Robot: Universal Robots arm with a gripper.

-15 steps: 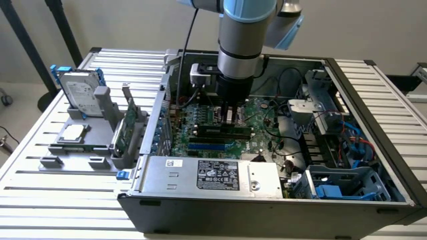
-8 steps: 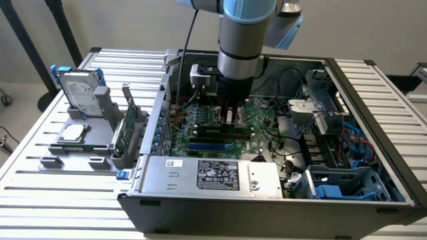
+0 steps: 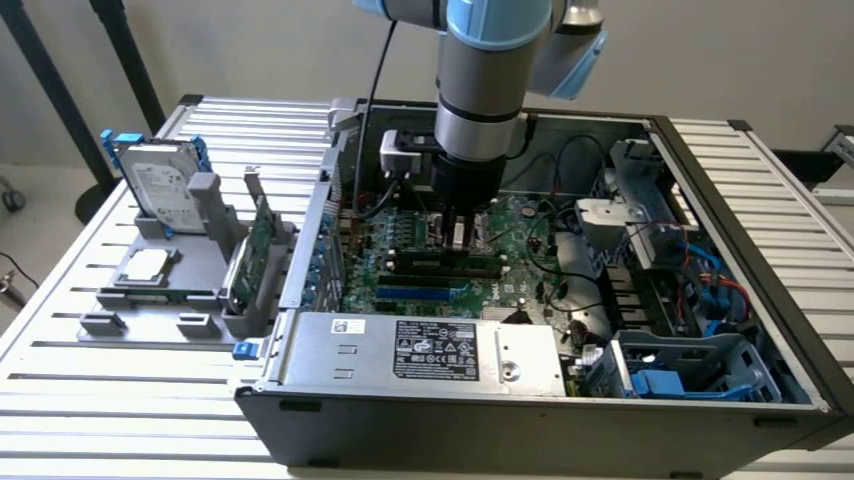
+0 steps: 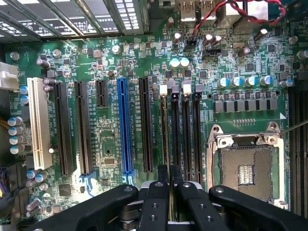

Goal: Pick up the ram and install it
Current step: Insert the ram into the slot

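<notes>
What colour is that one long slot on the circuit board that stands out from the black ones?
Bright blue: the long slot shows best in the wrist view.

Robot lab; arm (image 3: 487, 80), slatted bench (image 3: 80, 400)

The case (image 3: 534, 400) lay open on the counter (image 3: 134, 400), with the end effector (image 3: 463, 240) down over its motherboard (image 3: 400, 290). At the exterior view's left, a rack (image 3: 160, 300) beside the case held a hard drive (image 3: 158, 185) and a card (image 3: 254, 260). The ram (image 4: 165, 139) stood in a slot (image 4: 176, 130) between the fingers (image 4: 156, 202).
</notes>
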